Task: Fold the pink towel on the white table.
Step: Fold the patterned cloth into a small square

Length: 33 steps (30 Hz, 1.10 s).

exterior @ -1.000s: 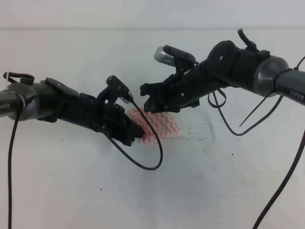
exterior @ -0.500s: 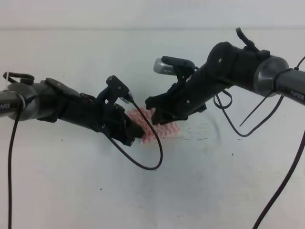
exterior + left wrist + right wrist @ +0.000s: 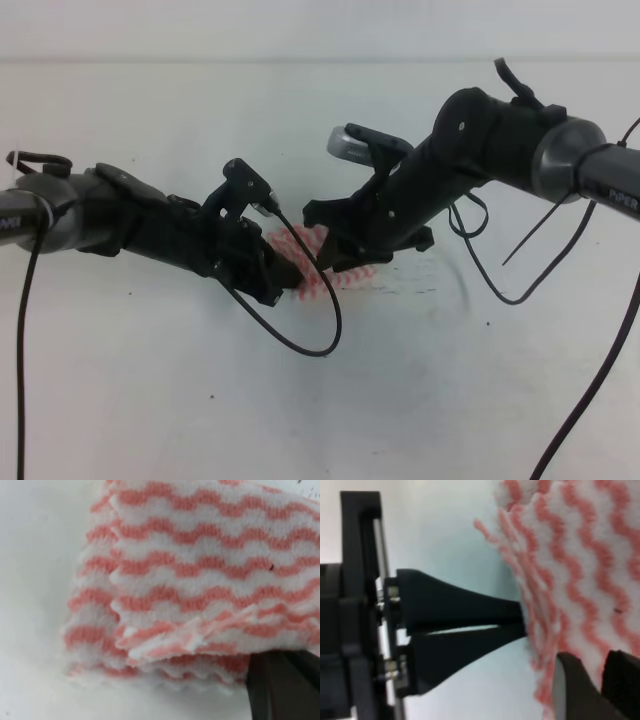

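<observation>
The pink towel [image 3: 322, 262] lies bunched in layers near the middle of the white desk [image 3: 420, 400], between the two arms. The left claw [image 3: 287, 276] reaches low from the left and its fingers are pressed together on the towel's near edge. The right claw [image 3: 328, 247] slants down from the right, but whether it pinches the cloth I cannot tell.

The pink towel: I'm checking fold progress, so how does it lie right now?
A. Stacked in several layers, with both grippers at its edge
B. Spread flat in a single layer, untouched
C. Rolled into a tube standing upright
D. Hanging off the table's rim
A. The left wrist view shows the pink towel in stacked layers on the white table, and the left gripper and right gripper both meet its edge.
</observation>
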Motion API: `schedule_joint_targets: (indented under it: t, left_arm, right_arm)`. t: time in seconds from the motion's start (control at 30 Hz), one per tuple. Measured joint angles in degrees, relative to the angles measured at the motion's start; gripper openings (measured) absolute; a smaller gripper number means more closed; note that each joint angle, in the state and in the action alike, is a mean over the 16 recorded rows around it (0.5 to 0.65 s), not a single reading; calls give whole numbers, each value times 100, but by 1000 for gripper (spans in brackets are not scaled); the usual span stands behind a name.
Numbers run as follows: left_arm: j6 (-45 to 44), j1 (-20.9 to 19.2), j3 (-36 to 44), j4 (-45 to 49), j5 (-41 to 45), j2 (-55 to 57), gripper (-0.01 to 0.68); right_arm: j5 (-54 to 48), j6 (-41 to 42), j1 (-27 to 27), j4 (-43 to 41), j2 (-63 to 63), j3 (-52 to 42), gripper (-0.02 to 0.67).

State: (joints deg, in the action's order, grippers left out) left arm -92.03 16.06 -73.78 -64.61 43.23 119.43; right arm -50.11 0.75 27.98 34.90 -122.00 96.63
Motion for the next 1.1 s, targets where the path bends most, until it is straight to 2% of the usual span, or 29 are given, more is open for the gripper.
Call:
schedule_joint_targets:
  t: [0.27,0.63,0.8,1.1]
  left_arm:
    - [6,0,-1,-16,-4,1,1]
    - [1,-1,-3,-25,-19,3,0]
    - [3,-1,-4,-60,-20,-2,0]
    - [-25,0,-13,-245,-27,-12,0]
  right_arm:
    - [-154,-191,5,38,6,1,170]
    - [-261,703,8,-632,19,172,287]
    - [-297,1180,8,-852,13,313,306]
    - [-321,1280,6,-810,10,454,309]
